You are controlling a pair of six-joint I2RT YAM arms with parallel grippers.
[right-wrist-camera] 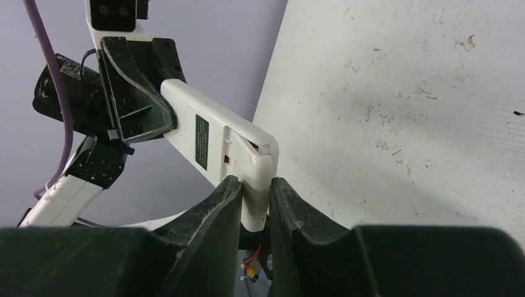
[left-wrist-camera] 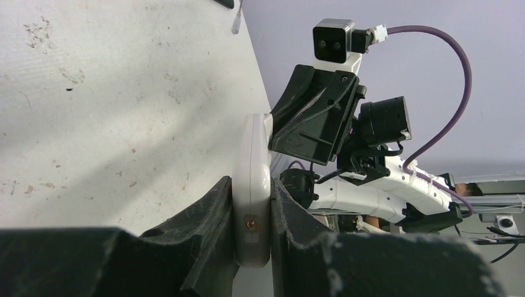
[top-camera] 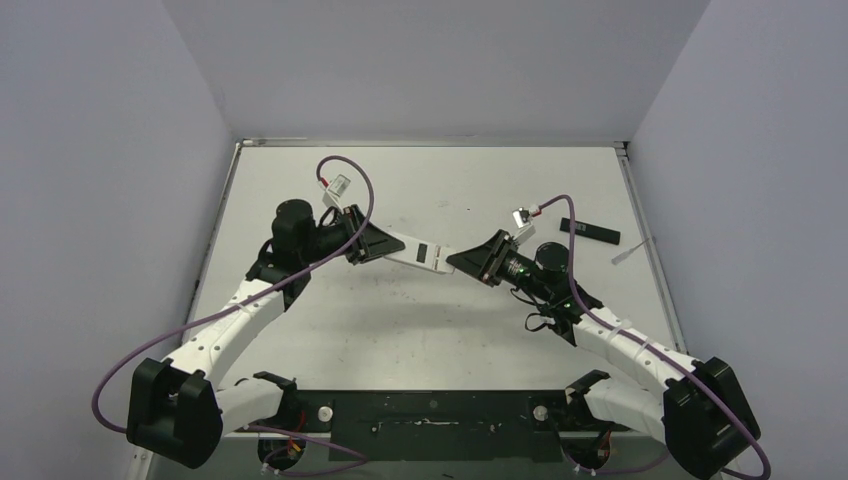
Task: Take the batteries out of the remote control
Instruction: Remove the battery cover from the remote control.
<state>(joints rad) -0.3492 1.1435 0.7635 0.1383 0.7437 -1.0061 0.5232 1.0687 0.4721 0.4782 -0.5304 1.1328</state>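
Observation:
A white remote control [top-camera: 425, 256] is held in the air above the table between both grippers. My left gripper [top-camera: 375, 243] is shut on its left end, which shows edge-on between the jaws in the left wrist view [left-wrist-camera: 254, 142]. My right gripper [top-camera: 470, 262] is shut on its right end. In the right wrist view the remote's back [right-wrist-camera: 210, 133] faces the camera, with a dark label and a cover seam near my right gripper [right-wrist-camera: 254, 182]. No batteries show in any view; they are hidden.
A slim black rectangular piece [top-camera: 590, 231] lies on the table [top-camera: 400, 330] at the back right, with a small white piece [top-camera: 625, 254] beside it. The table's raised rim runs along the back and sides.

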